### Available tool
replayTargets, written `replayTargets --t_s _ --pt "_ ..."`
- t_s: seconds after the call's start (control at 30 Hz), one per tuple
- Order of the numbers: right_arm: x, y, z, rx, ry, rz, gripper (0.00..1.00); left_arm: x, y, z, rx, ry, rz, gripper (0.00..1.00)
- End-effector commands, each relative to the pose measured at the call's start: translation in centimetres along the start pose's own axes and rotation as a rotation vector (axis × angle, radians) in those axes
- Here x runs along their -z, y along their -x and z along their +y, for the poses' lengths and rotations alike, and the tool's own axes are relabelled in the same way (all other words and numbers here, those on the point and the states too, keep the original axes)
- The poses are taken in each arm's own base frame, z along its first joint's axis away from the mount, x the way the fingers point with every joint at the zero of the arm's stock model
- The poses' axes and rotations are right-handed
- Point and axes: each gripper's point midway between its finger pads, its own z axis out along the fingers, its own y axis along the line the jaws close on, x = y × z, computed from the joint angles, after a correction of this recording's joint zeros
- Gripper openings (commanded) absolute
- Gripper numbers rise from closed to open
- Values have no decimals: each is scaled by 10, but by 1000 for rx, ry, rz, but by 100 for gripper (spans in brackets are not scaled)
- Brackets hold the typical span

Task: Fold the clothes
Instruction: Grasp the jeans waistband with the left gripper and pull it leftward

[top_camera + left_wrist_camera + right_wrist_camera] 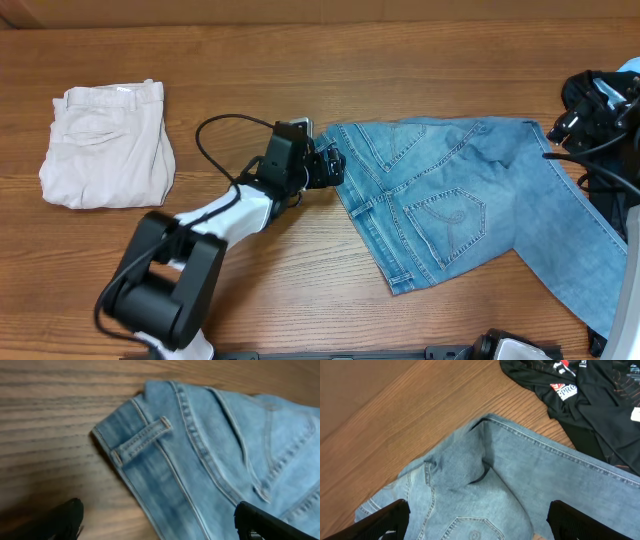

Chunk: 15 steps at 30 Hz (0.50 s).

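- Table (pixel 300 60): brown wood, carrying the jeans and everything else.
- Jeans (pixel 450 200): light blue, spread flat on the table with the back pockets up. The waistband is at one end and a long leg trails off at the other.
- Trousers (pixel 105 145): cream, folded, well apart from the jeans and beyond their waistband end.
- Black garment (pixel 605 410): has white printing and lies crumpled just beside the jeans on the leg side.
- Left arm (pixel 215 225): reaches to the jeans' waistband corner. The left jaws are spread wide either side of a belt loop, gripping nothing.
- Right jaws: also spread wide and empty, above the jeans' seat.
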Motion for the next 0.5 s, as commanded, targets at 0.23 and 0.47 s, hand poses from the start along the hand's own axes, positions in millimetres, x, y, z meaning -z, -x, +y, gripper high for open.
replayTargets --t_s 0.23,0.47 --pt "5 5 2 -7 10 -17 93 -35 7 10 25 -20 -44 80" --pt "5 5 2 -6 11 -19 93 -42 19 5 18 -37 -75 22"
